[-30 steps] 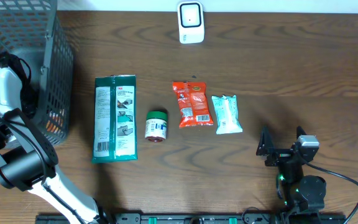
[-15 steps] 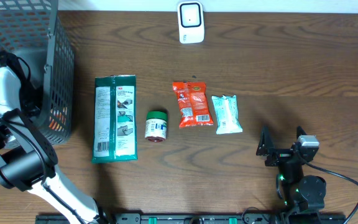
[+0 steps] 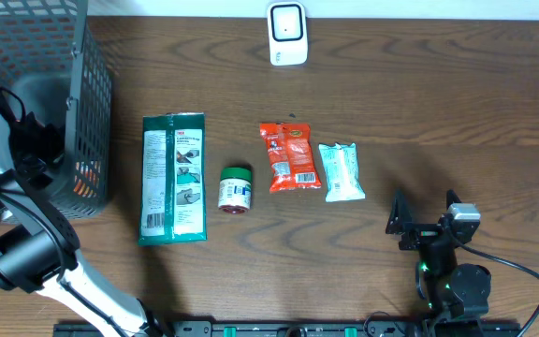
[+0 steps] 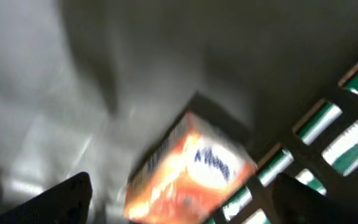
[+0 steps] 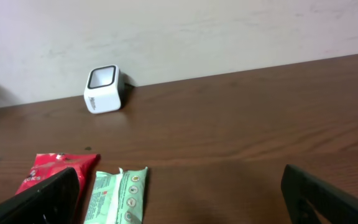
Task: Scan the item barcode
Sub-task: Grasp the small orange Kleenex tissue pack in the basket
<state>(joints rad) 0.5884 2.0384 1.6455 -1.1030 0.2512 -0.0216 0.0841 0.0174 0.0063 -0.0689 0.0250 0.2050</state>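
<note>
The white barcode scanner (image 3: 286, 33) stands at the table's far edge, also visible as the scanner (image 5: 102, 89) in the right wrist view. My left gripper (image 3: 43, 145) is open and reaches down inside the dark mesh basket (image 3: 87, 84). In its blurred wrist view, an orange box (image 4: 188, 171) lies on the basket floor just ahead of the wide-apart fingers (image 4: 64, 199), untouched. On the table lie a green pack (image 3: 174, 176), a small jar (image 3: 236, 188), a red packet (image 3: 288, 156) and a pale green wipes pack (image 3: 342, 171). My right gripper (image 3: 424, 220) rests open near the front edge, holding nothing.
The basket's mesh wall (image 4: 328, 137) stands close to the right of the left gripper, the green pack showing through it. In the right wrist view the red packet (image 5: 55, 171) and wipes pack (image 5: 118, 196) lie ahead on the left. A pale wall rises behind the scanner.
The left arm has shifted slightly inside the basket. The basket's wall has nudged a little. The right arm and the table items are unmoved.
</note>
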